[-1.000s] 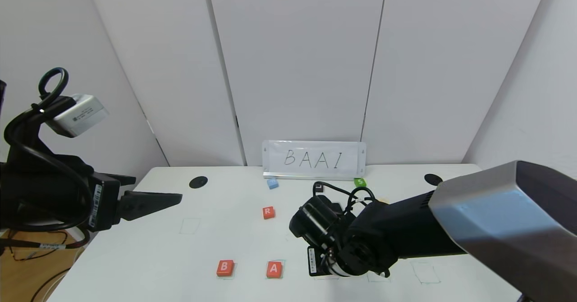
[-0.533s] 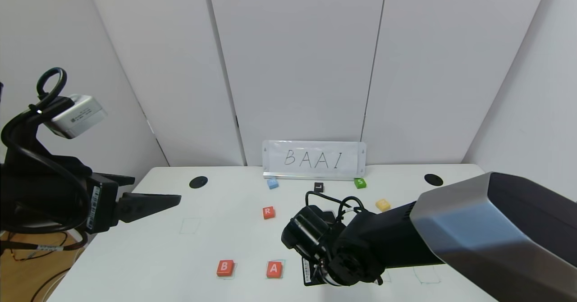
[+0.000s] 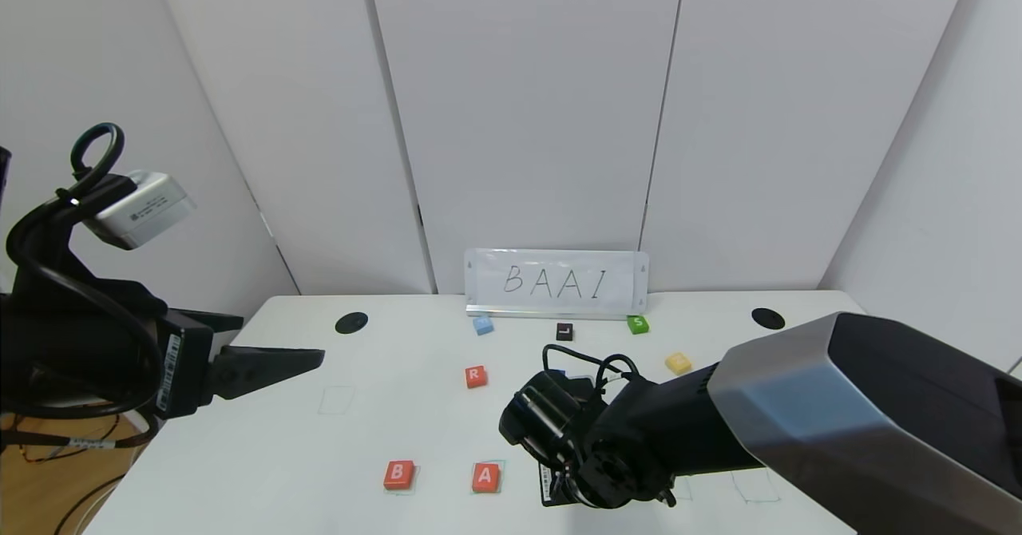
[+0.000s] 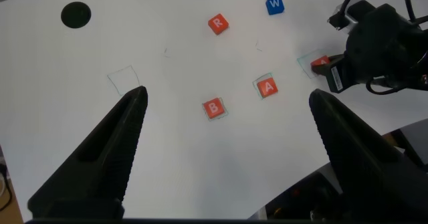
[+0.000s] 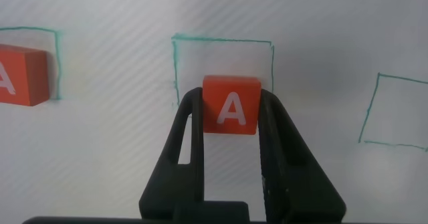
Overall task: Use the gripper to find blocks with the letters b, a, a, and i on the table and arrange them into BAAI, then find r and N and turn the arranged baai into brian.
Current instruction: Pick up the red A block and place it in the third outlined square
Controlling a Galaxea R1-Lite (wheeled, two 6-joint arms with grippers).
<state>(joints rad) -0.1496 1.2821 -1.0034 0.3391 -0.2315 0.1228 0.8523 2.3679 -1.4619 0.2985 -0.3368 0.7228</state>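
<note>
White table [image 3: 279, 455]: right claw [image 5: 231, 117] grips orange-red A block [image 5: 231, 105].

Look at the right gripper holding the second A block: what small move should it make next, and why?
Probably lower the second A block into the green square and open the jaws. The right gripper is shut on it over that square, next to the A block already placed beside the B block. The left gripper is parked open at the table's left edge.
</note>
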